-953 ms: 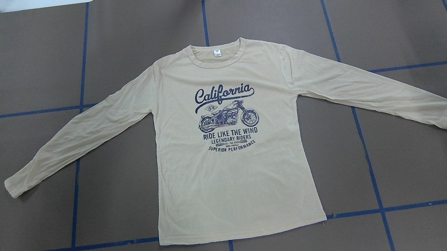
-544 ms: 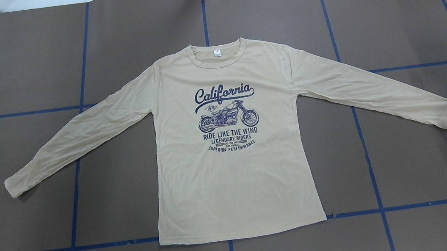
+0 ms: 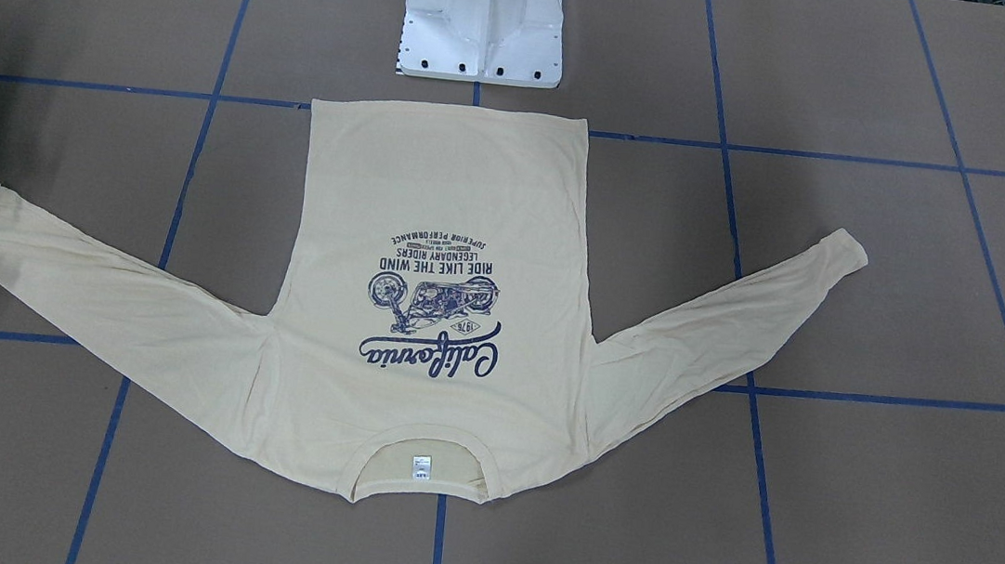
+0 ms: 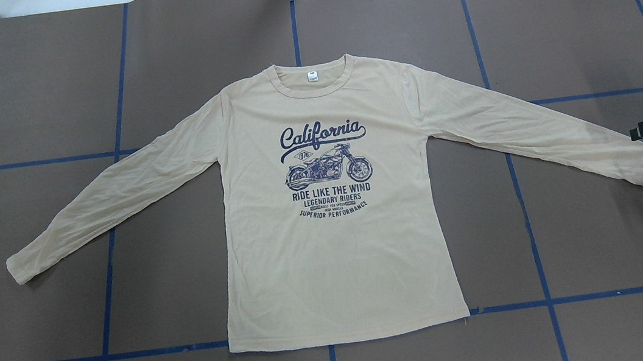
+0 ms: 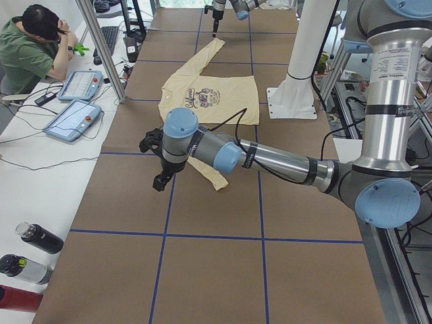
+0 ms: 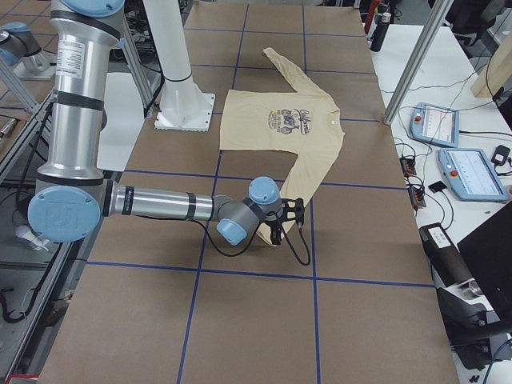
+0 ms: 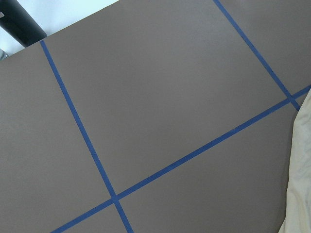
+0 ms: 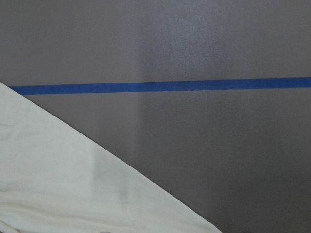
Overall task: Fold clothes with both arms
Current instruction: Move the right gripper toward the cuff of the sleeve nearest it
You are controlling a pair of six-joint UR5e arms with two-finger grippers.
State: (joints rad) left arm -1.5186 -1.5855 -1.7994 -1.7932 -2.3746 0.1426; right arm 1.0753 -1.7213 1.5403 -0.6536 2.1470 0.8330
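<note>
Brown table (image 7: pixel 160 82) fills nearly whole frame. Blue tape (image 7: pixel 77 121) in three straight lines:
- one from near table's upper-left edge down to frame bottom;
- second rising from lower left to right side, crossing first low in frame;
- third from top right, meeting second near right side.

Cream shirt (image 7: pixel 300 184): only softly wrinkled strip shows at lower right, flat on table, just beside second tape crossing.

Table edge cuts diagonally across upper-left corner. Beyond it white surface (image 7: pixel 73 9) and dark object (image 7: pixel 19 22), too cropped to identify.
</note>
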